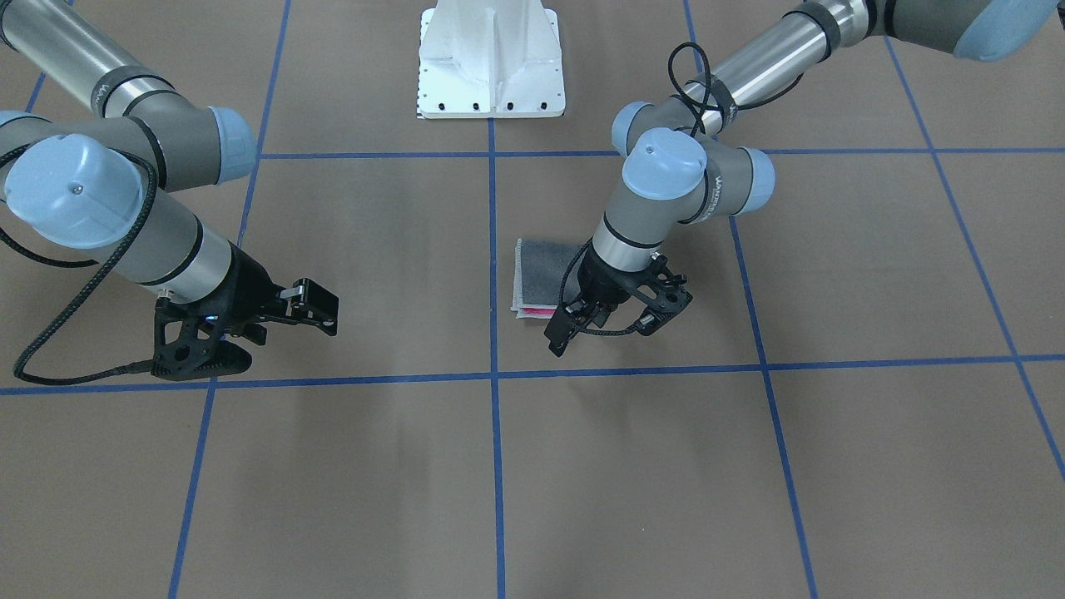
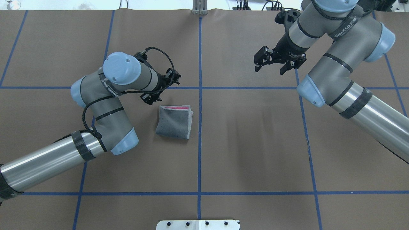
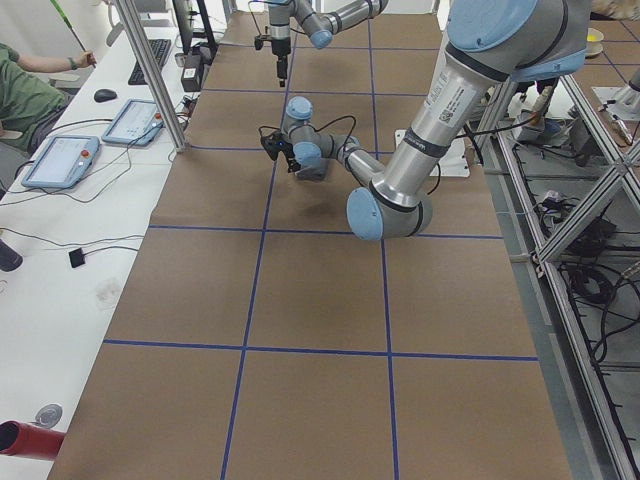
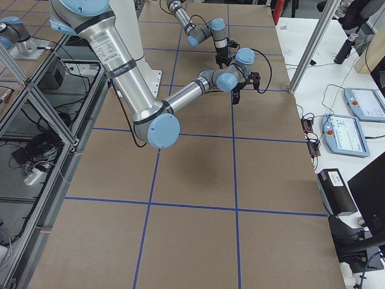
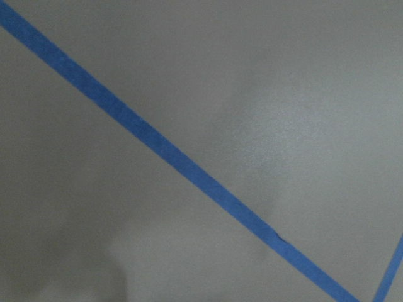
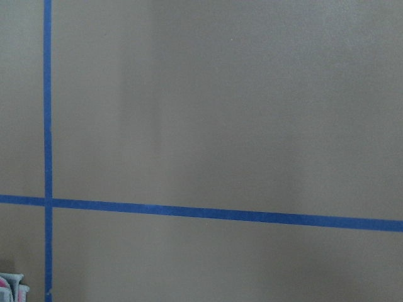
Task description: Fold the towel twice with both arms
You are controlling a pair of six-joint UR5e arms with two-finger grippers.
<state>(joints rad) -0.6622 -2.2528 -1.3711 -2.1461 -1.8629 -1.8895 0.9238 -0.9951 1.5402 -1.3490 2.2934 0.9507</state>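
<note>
The towel [image 2: 174, 123] lies folded flat into a small square near the table's middle, dark grey face up, with a pink strip and pale border showing along its far edge. The front-facing view shows the towel [image 1: 542, 274] partly behind the left wrist. My left gripper [image 2: 160, 88] hovers just beyond the towel's far left corner, open and holding nothing; it also shows as the left gripper [image 1: 607, 329]. My right gripper [image 2: 270, 68] is far off to the right, open and empty, also seen as the right gripper [image 1: 324, 309]. A towel corner [image 6: 9, 286] peeks into the right wrist view.
Brown paper covers the table, divided by blue tape lines [image 2: 200, 95]. The white pedestal base [image 1: 491, 62] stands at the robot's side. Beside the table's far edge is a bench with tablets [image 3: 60, 160] and a seated person [image 3: 25, 95].
</note>
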